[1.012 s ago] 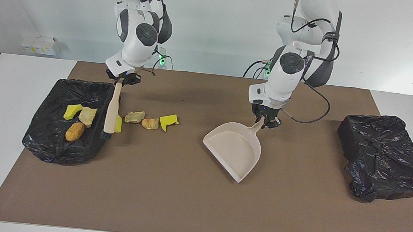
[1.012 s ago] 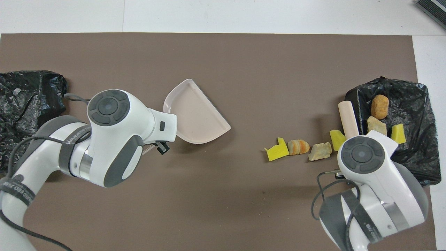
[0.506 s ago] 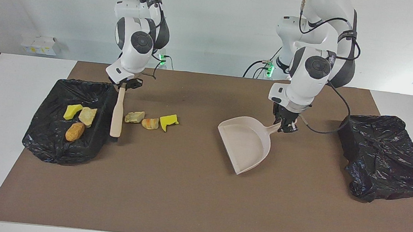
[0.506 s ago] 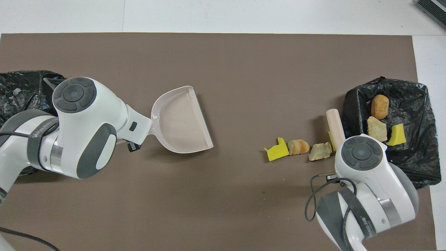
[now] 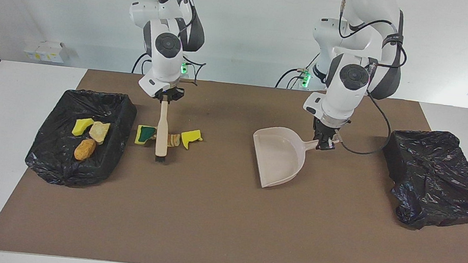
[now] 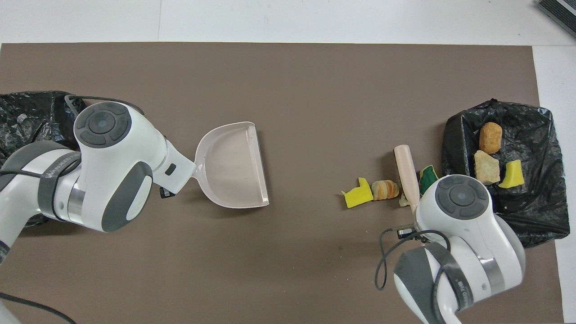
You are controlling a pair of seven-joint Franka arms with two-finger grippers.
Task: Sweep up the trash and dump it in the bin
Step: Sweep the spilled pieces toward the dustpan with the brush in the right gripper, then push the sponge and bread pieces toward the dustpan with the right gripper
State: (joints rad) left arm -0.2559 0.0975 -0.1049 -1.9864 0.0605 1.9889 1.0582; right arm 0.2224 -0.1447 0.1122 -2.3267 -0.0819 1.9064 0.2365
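While the right gripper (image 5: 167,98) was clamped on the top of the brush (image 5: 163,130) handle, the bristles stood on the brown mat (image 5: 217,216) among the loose trash, between the green-backed sponge (image 5: 145,134) and the striped pastry (image 5: 173,139). A yellow sponge piece (image 5: 191,137) lay just past the pastry, toward the dustpan (image 5: 279,159); a fourth piece sat almost wholly hidden by the handle. Three more pieces, a yellow sponge (image 5: 82,126), a pale chunk (image 5: 99,131) and an orange pastry (image 5: 85,149), already lay in the black-lined bin (image 5: 120,107) at the right arm's end of the table. The left gripper (image 5: 323,142) was closed on the dustpan's handle, the pan low with its open mouth turned toward the trash but well apart from it. A second black bag (image 5: 435,176) sat at the left arm's end.

Done well, the sweep probably needed the pan brought close and its lip pressed flat on the mat. The brush had split the row, so the green-backed sponge would likely need a separate pass. Strokes should be short and low, lest light pieces hop over the lip.
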